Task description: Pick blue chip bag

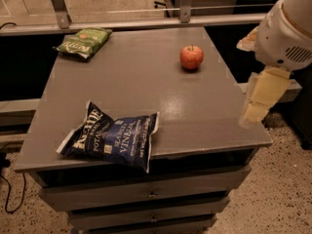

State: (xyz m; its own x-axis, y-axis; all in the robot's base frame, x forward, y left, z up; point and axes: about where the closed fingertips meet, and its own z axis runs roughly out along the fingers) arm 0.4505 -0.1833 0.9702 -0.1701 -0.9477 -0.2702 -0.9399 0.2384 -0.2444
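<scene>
At the front-left edge of the grey cabinet top [161, 96] we see the crinkly navy-blue chip bag [109, 143]; the pale gripper [256, 106] hangs beside the right edge (spread or pressed together, we cannot tell)

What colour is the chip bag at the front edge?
The chip bag is navy with white lettering (camera view); the gripper hangs beside the table.

Navy bag [114, 141], red apple [191, 57], cream pincer [253, 112] far right
</scene>
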